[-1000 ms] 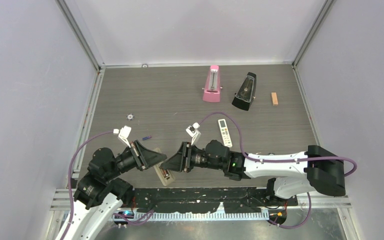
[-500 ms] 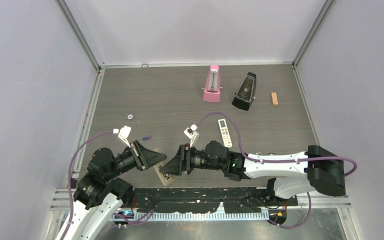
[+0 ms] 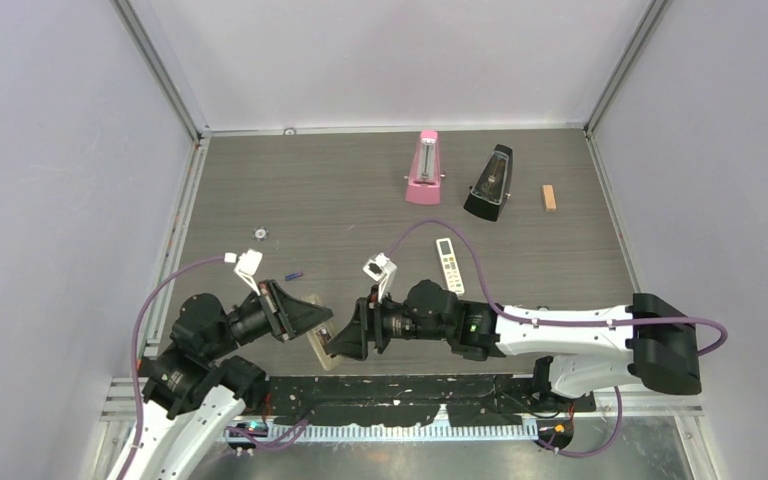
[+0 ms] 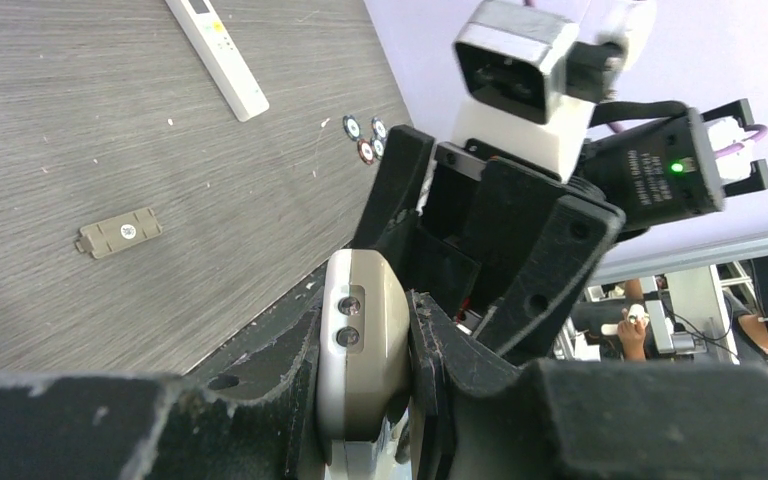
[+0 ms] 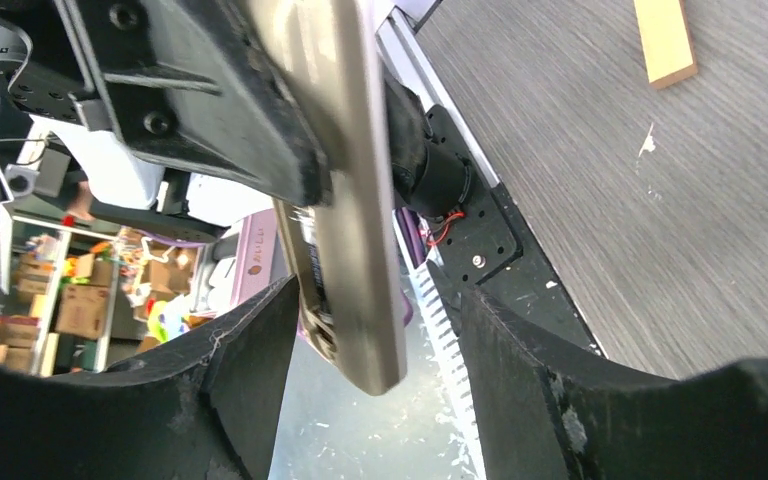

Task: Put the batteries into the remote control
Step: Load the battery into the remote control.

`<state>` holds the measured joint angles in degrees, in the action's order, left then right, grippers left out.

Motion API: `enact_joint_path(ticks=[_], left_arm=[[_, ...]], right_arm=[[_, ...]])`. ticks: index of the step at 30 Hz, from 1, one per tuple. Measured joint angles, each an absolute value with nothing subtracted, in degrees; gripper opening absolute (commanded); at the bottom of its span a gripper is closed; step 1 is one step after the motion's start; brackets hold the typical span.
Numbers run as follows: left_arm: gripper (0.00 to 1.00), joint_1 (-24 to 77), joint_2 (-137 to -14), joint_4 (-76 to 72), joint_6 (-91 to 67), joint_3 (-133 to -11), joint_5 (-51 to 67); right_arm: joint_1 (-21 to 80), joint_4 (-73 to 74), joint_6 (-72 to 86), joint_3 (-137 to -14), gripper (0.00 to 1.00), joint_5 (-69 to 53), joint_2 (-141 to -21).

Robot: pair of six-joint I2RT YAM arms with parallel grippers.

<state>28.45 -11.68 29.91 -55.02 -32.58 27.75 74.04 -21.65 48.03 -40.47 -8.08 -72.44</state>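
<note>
My left gripper (image 3: 318, 322) is shut on the remote control (image 3: 321, 350), a slim grey-beige bar held near the table's front edge. In the left wrist view its rounded end (image 4: 360, 345) is clamped between my fingers. My right gripper (image 3: 338, 342) is open, and its fingers straddle the remote's other end (image 5: 350, 230) without touching it. One bluish-purple battery (image 3: 293, 275) lies on the table behind the left gripper. A grey-beige battery cover (image 4: 120, 233) lies flat on the wood. I cannot tell whether any battery sits inside the remote.
A broader white remote (image 3: 449, 265) lies mid-table. Behind it stand a pink metronome (image 3: 423, 168) and a black metronome (image 3: 490, 182), with an orange block (image 3: 549, 197) at the right. A small ring (image 3: 259, 233) lies at the left. The table's front rail runs just below both grippers.
The right gripper has opened wider and barely moved, so its fingers now stand around the remote's end. The left gripper keeps its hold and has barely moved.
</note>
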Motion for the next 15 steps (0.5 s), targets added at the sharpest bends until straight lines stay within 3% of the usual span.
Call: enact_joint_path(ticks=[15], left_arm=[[0.00,28.4,-13.3,31.2,-52.2,-32.8,28.3]], right_arm=[[77.5,-7.4,38.5,-49.1,0.52,1.7,-72.3]])
